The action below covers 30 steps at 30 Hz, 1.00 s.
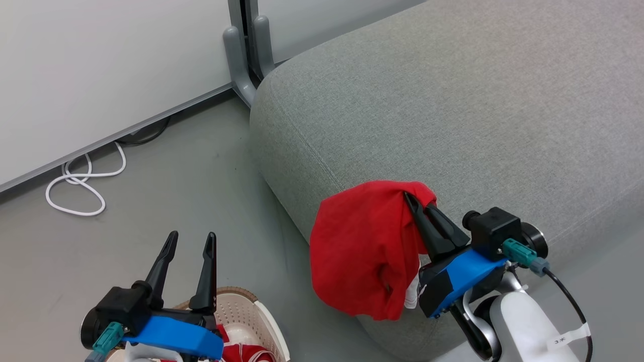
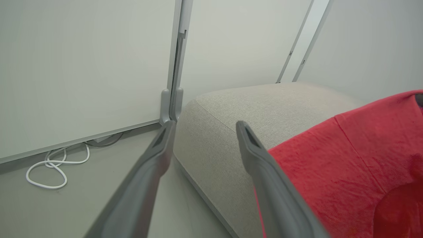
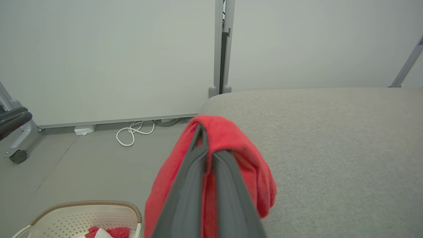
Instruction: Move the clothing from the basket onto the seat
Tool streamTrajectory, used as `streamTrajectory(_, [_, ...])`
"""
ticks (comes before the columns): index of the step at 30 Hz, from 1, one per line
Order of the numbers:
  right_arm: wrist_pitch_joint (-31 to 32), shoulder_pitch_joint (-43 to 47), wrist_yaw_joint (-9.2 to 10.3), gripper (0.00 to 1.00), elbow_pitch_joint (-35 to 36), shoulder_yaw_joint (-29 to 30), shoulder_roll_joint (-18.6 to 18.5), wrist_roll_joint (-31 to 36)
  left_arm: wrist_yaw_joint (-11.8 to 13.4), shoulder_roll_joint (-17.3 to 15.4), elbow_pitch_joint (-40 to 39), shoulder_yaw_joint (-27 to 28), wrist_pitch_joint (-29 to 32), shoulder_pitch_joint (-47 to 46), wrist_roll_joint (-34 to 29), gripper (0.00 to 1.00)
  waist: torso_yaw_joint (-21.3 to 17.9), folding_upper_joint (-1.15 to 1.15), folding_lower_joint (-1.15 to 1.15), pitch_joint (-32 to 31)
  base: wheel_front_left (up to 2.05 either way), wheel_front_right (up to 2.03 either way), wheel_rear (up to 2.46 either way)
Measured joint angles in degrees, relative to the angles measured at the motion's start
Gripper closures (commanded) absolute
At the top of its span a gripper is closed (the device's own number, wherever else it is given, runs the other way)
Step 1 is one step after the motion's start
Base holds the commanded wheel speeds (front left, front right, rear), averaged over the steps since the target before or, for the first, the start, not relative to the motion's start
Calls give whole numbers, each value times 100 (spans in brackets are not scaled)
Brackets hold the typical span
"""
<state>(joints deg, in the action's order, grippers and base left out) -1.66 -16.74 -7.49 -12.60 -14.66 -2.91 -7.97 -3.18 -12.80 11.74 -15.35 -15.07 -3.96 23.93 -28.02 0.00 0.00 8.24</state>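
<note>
A plain red garment (image 1: 362, 251) hangs from my right gripper (image 1: 418, 201), which is shut on its top fold. It dangles against the front edge of the light-grey seat (image 1: 453, 100), with a bit of white trim showing low down. In the right wrist view the cloth (image 3: 244, 158) drapes over both fingers of that gripper (image 3: 208, 145). My left gripper (image 1: 192, 235) stands open and empty above the cream basket (image 1: 241, 306). Another red garment with white stripes (image 1: 246, 349) lies inside the basket. From the left wrist, the open gripper (image 2: 205, 125) points at the seat's corner (image 2: 248, 102).
A looped white cable (image 1: 80, 186) lies on the grey floor by the wall panels. A grey panel foot (image 1: 241, 60) stands at the seat's far corner. A wheeled grey stand (image 3: 16, 132) is at the left edge of the right wrist view.
</note>
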Motion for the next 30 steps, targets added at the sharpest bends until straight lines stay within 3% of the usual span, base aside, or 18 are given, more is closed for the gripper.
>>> streamTrajectory(5, [67, -104, 0, 100, 105, 229, 1, 84, -92, -21, 87, -1, 0, -134, -86, 0, 36, 0, 0, 168, 0, 0, 0])
streamTrajectory(9, [143, -706, 0, 100, 99, 510, -40, 257, -141, -111, 41, 0, 0, -350, -165, 0, 87, 0, 0, 469, 0, 0, 0])
streamTrajectory(20, [185, -3108, 0, 100, -664, 1785, -914, 66, -174, -539, -748, -21, 242, -1023, -456, 0, 349, 0, 1, 1953, 0, 0, 0])
streamTrajectory(25, [91, -4095, 0, 100, -1141, 2495, -1273, -73, -192, -716, -1126, -22, 358, -1377, -554, 0, 682, 0, 1, 2599, 0, 0, 0])
streamTrajectory(30, [68, -4498, 0, 100, -1844, 3121, -1439, -165, -219, -750, -1355, -81, 388, -1585, -591, 0, 1118, 0, 1, 3052, 0, 0, 0])
